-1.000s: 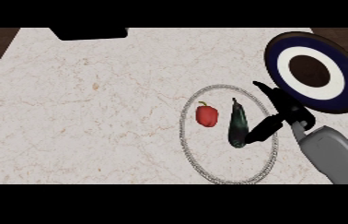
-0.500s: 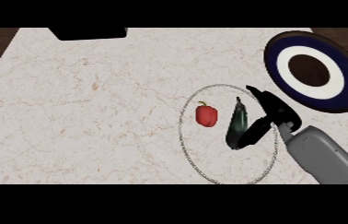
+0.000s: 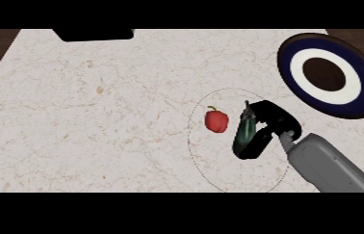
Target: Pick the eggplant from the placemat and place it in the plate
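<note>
Right of centre, on the placemat point(image 3: 213, 173), our right hand point(image 3: 270, 124) curls round the eggplant point(image 3: 245, 131), a finger at each end. We judge it light, smooth, slippery; end-to-end hold suits. Pepper point(image 3: 216, 121) just left. Plate point(image 3: 356, 91) upper right.

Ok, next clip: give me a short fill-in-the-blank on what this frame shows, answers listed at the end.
1. The right hand is curled round the ____.
2. The red pepper lies on the placemat, to the eggplant's ____.
3. The plate has a dark blue band, a white ring and a ____ centre.
4. The plate sits at the counter's ____ edge.

Missing words: eggplant; left; brown; right
</note>
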### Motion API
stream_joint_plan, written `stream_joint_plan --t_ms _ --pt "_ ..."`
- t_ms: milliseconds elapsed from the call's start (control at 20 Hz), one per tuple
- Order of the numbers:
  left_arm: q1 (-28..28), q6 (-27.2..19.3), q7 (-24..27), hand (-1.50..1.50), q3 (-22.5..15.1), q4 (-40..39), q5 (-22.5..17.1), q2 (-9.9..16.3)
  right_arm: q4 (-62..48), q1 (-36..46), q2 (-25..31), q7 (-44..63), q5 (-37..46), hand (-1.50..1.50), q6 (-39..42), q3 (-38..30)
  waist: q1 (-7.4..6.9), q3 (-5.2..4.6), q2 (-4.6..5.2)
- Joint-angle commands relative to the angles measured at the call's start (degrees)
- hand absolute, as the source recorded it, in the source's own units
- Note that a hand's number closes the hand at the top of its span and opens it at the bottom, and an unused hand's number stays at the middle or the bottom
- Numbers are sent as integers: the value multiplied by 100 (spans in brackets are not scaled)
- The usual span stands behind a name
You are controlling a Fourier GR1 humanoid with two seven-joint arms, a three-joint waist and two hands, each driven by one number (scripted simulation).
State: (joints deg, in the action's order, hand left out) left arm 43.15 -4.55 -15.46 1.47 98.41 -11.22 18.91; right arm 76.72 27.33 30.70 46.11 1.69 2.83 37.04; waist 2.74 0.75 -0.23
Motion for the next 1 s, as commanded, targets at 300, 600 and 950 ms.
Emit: stream_joint_plan --t_ms 300,600,950 --pt "-1545 234 418 0 -538 536 -119 -513 -186 187 14 -242 567 150 -111 228 280 -97 26" --pt "-899 415 511 0 -354 575 -137 -381 -1038 1196 225 812 1512 150 -1670 -720 193 -137 37" --pt "-675 631 643 0 -302 696 -92 -240 -1947 2238 827 1821 2944 150 -2722 -1021 -78 -202 115"
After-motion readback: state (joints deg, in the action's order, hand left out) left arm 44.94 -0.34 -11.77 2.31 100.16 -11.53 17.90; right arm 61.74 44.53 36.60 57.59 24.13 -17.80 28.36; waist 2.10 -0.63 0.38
